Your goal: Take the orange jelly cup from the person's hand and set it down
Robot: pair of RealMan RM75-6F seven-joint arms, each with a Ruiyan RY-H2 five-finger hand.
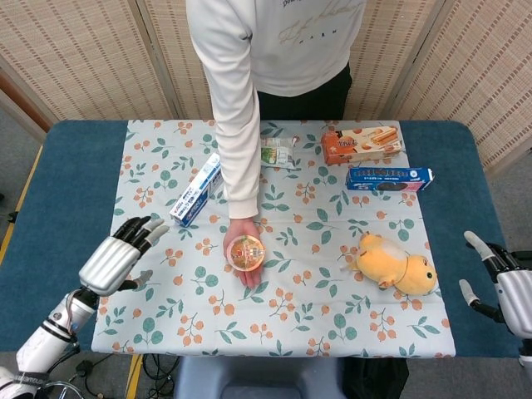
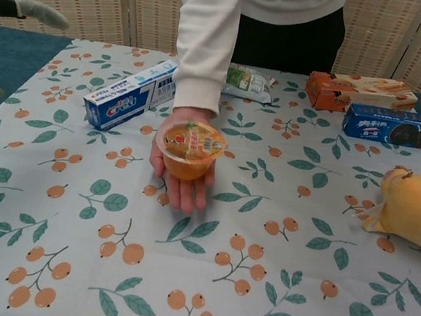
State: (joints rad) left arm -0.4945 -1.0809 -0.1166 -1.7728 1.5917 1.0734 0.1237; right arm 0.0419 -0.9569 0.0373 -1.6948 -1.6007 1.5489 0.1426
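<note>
The orange jelly cup (image 1: 245, 253) (image 2: 189, 151) rests on the person's upturned palm (image 2: 181, 189) above the middle of the table. My left hand (image 1: 116, 257) hovers over the cloth's left edge, well left of the cup, fingers apart and holding nothing. Only its fingertips (image 2: 37, 10) show at the left edge of the chest view. My right hand (image 1: 503, 287) stays off the table's right side, fingers spread, empty.
A blue toothpaste box (image 1: 197, 189) lies between my left hand and the person's arm (image 1: 237, 125). A yellow plush toy (image 1: 397, 263) sits right of the cup. An orange biscuit box (image 1: 361, 143), a blue cookie box (image 1: 389, 178) and a small packet (image 1: 277, 155) lie at the back.
</note>
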